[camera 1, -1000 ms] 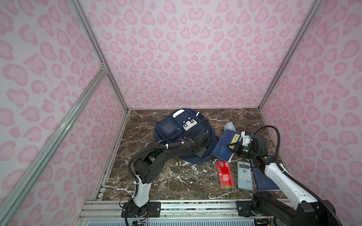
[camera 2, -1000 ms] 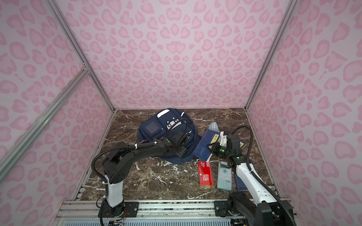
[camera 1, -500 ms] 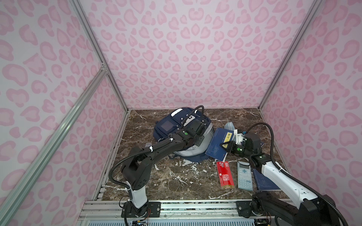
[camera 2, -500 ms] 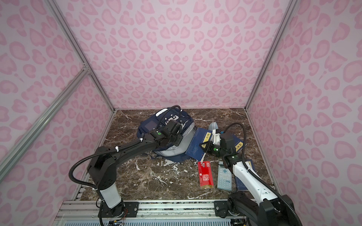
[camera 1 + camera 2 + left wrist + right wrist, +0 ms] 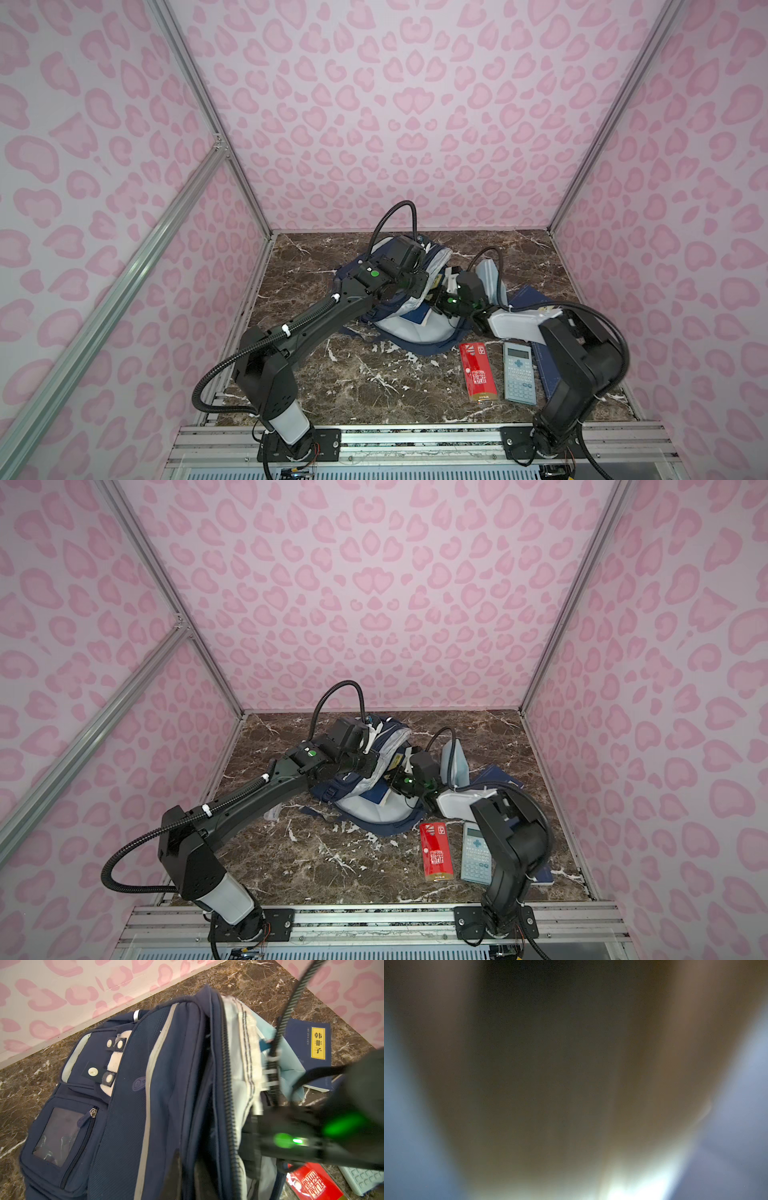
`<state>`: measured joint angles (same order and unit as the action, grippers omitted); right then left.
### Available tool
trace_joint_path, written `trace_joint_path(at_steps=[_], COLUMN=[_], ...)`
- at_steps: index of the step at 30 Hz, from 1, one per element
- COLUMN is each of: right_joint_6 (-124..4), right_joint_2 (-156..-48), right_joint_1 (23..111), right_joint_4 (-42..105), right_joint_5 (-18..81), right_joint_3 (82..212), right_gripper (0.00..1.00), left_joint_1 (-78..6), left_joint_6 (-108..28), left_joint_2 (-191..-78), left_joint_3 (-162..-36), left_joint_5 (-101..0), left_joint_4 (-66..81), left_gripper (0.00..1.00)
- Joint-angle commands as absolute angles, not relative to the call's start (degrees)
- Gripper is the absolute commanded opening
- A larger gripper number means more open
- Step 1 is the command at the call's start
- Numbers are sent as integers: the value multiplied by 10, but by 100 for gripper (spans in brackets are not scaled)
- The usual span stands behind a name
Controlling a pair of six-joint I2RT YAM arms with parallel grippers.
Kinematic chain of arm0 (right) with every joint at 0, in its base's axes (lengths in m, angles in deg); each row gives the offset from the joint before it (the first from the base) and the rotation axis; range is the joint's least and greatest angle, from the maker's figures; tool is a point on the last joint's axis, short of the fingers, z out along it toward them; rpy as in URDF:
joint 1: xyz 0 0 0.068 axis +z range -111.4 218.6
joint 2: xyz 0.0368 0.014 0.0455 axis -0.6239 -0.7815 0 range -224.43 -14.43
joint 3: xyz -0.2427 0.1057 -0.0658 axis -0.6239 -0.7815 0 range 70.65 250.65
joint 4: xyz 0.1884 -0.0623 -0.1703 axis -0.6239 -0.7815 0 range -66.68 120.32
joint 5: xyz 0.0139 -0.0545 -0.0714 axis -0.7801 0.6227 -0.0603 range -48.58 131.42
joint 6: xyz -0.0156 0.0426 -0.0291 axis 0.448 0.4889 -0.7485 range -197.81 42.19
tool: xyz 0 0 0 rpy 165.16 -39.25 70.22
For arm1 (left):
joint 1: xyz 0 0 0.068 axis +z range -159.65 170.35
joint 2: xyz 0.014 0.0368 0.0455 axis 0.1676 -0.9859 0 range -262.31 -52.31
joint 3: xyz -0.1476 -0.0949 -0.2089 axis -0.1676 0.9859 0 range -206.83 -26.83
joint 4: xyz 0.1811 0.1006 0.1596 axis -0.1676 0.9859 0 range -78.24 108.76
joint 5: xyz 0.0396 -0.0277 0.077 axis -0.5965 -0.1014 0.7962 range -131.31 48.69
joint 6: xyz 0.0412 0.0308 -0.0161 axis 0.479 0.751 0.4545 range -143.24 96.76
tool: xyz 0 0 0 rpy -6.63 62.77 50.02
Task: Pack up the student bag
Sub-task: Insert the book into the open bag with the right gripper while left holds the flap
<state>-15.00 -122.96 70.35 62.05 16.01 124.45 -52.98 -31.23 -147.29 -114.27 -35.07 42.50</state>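
The student bag (image 5: 399,328) lies at the back middle of the table (image 5: 374,374), its upper side pinched and raised by the closed left gripper (image 5: 417,286), apparently to hold the mouth open for the right gripper (image 5: 438,299) reaching inside, whose grip I cannot tell.

Your right wrist view is nothing but brown and blue blur. In both top views the right gripper (image 5: 435,296) ends inside the student bag (image 5: 405,328), so you can't read its jaws. The left wrist view's edge cuts off the red packet (image 5: 309,1184) and calculator (image 5: 362,1178).
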Motion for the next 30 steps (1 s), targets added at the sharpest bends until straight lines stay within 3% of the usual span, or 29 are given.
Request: trace_joint_path(at_steps=[1,2,3,5,9,13,15,20,22,27,30], right_joint_6=[-104,-103,-107,-111,-140,-171,-176,-125,-103,-102,-108], right_joint_2=[-1294,-1304,-1305,-1284,-1218,-1206,-1234,-1329,-1363,-1414,-1391], right_joint_1=[723,725,725,724,707,689,698,737,749,769,765], right_joint_4=[732,726,720,726,694,686,695,781,788,814,821], right_joint_5=[224,230,226,226,234,213,177,150,153,179,179], right_joint_3=[1307,1313,1313,1275,1186,1152,1180,1244,1275,1342,1322], right_gripper=[59,69,73,94,96,85,73,28,19,18,34], left_joint_1=[-526,-524,-522,-522,-521,-522,-522,-522,-521,-521,-522], left_joint_6=[-313,-313,-313,-315,-321,-329,-333,-340,-346,-356,-364], left_joint_2=[-1463,-1462,-1461,-1458,-1457,-1457,-1453,-1461,-1464,-1463,-1459], left_joint_3=[-1156,-1154,-1152,-1145,-1127,-1117,-1112,-1118,-1117,-1114,-1097], left_joint_5=[-359,-358,-359,-363,-376,-381,-390,-395,-404,-418,-410], left_joint_4=[387,388,389,390,376,369,362,365,364,359,353], left_gripper=[4,3,4,4,4,4,4,4,4,3,3])
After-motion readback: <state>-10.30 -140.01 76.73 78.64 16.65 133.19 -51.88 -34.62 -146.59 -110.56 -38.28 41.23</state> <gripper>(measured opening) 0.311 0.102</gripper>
